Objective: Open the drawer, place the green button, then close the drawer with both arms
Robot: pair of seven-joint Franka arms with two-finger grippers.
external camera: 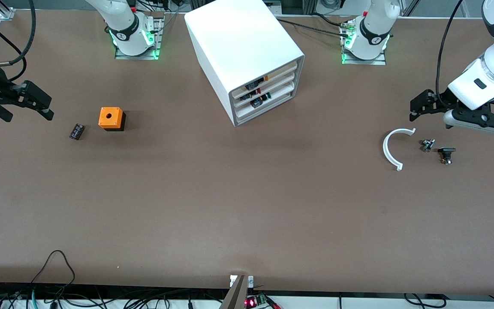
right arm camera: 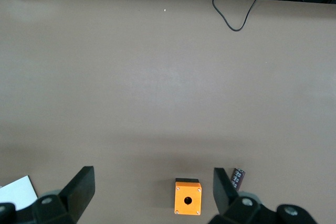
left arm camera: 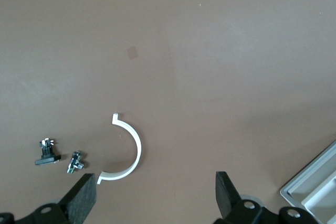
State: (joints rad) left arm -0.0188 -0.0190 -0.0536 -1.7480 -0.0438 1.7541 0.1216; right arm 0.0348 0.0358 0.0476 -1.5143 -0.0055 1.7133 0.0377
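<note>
Front view: we see both black two-finger grippers wide open, empty: left gripper (external camera: 418, 106) above white curved clip (external camera: 392, 148), right gripper (external camera: 37, 103) at orange box's (external camera: 111, 118) 9 o'clock; white cabinet's bottom drawer (external camera: 268, 104) shut; green-capped button not visible

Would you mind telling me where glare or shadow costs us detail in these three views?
Front view: the cabinet top is blown out to plain white, and the orange box throws a soft shadow. Left wrist view: even light, with the white arc crisp and faintly shadowed. Right wrist view: flat light on the table, with no glare.
</note>
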